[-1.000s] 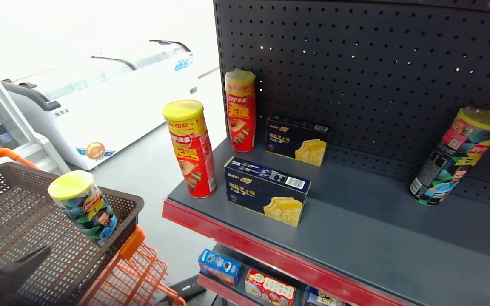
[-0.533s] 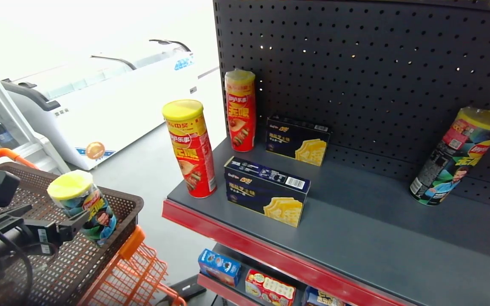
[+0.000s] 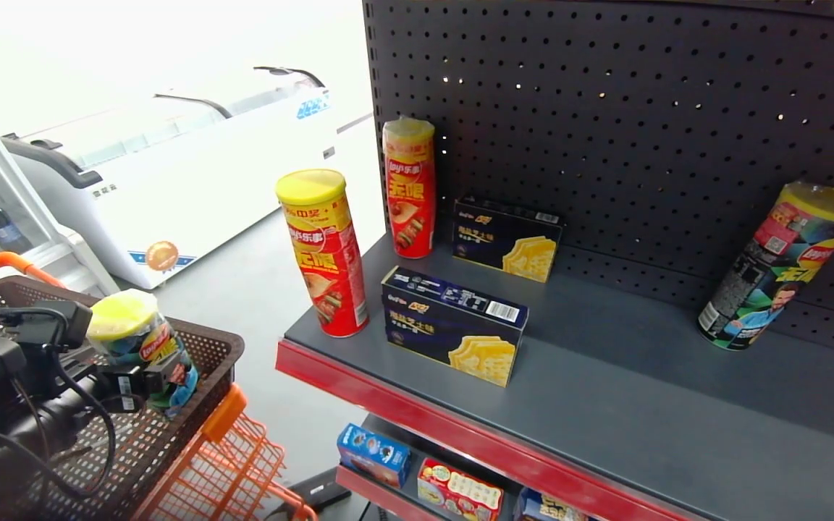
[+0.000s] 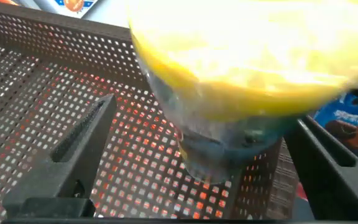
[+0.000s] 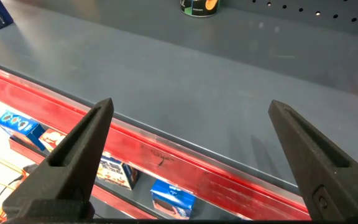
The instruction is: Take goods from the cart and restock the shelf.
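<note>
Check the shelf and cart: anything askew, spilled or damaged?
Nothing clearly off. Both red cans and both boxes sit flat on the shelf; nothing spilled. The dark can at the shelf's right looks tilted, but that may be camera angle. The cart's can stands upright inside the open left gripper.

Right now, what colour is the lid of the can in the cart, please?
Yellow lid, best in the head view.

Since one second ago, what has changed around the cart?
The left pincer came forward over the basket and now straddles the can, open and not yet gripping it. The can and everything on the shelf stayed in place.
</note>
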